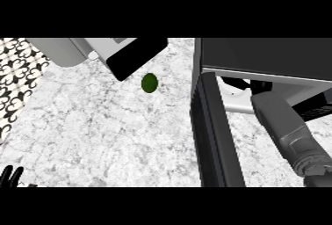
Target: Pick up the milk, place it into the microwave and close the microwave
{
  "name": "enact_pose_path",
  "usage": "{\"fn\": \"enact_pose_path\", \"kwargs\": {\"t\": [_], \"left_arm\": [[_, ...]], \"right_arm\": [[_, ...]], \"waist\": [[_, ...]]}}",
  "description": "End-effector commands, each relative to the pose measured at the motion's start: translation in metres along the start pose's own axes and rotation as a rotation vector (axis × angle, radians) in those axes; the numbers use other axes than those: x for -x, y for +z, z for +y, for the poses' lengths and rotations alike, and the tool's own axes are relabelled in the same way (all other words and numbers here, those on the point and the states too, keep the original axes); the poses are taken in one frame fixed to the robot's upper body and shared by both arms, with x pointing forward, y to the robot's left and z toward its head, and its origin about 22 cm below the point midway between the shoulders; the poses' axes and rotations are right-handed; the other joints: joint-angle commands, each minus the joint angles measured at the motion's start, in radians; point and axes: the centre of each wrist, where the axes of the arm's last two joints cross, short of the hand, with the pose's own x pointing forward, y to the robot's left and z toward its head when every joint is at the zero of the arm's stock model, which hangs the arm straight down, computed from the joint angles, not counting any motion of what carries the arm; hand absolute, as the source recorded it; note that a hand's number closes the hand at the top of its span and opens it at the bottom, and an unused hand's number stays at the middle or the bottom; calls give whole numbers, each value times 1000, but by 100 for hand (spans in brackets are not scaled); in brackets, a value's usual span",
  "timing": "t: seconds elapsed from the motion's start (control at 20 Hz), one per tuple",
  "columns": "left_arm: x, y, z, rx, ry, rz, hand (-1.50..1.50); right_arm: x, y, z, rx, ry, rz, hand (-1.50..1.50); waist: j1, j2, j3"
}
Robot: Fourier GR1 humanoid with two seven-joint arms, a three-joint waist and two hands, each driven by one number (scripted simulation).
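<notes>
At the view's lower left corner the left hand [11, 176] rested at the edge of the counter [97, 140], fingers straight and up, holding nothing; well apart from it, at the lower right, the right forearm [285, 127] ran up and away into the open microwave [259, 57], its long axis pointing into the cavity; the right hand itself was hidden inside, so I cannot tell whether it was spread or curled, nor could the milk be seen; presumably it lay within, at that arm's far end. The microwave door [214, 140] stood swung out just left of the forearm; the right arm was much nearer to it. Farther off lay a green object [149, 82].
</notes>
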Motion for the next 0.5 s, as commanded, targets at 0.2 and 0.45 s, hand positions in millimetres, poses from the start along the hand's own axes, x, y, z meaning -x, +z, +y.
{"fn": "enact_pose_path", "kwargs": {"t": [0.2,0.45], "left_arm": [[8,-4,1,14,0,29,-150],[9,-18,6,14,-14,4,-150]], "right_arm": [[-3,13,16,-5,78,-23,-150],[-20,-6,15,50,68,-51,-150]], "waist": [[11,-1,-1],[18,7,-1]]}}
